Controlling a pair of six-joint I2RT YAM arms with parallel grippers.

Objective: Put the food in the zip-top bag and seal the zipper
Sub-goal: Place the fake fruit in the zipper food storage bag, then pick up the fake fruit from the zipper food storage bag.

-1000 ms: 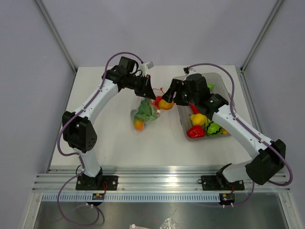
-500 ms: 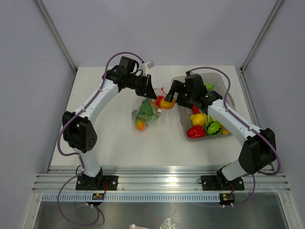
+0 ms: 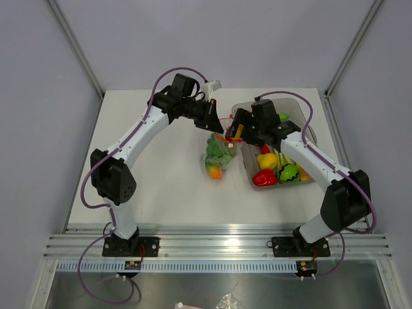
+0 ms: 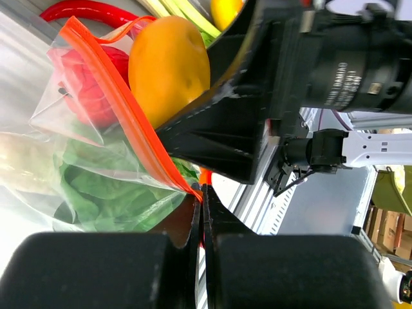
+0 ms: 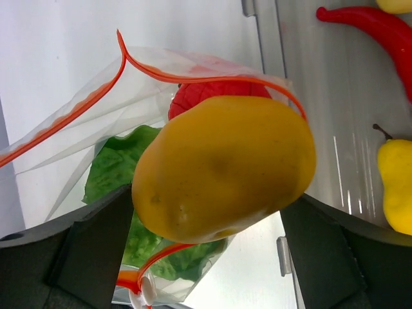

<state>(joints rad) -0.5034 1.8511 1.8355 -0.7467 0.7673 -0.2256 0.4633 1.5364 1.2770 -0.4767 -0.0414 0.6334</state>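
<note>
Partway: left gripper (image 4: 203, 193) clamped on the zipper (image 4: 122, 109) holds the zip-top bag (image 3: 217, 154) open, greens (image 4: 96, 187) and red piece (image 4: 84, 84) inside; right gripper (image 5: 206, 196) spread around an orange fruit (image 5: 225, 167) at the mouth; more food (image 3: 264, 178) lies in the tub (image 3: 293, 103), sealing not yet done

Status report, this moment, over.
Left gripper shut on red-orange zipper strip of clear plastic bag. Right gripper open, yellow-orange toy mango at bag mouth. Nothing blocking.

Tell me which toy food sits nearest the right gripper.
The orange-yellow fruit, inside the right gripper at the zip-top bag's mouth; the red piece and green leafy piece lie deeper inside.
</note>
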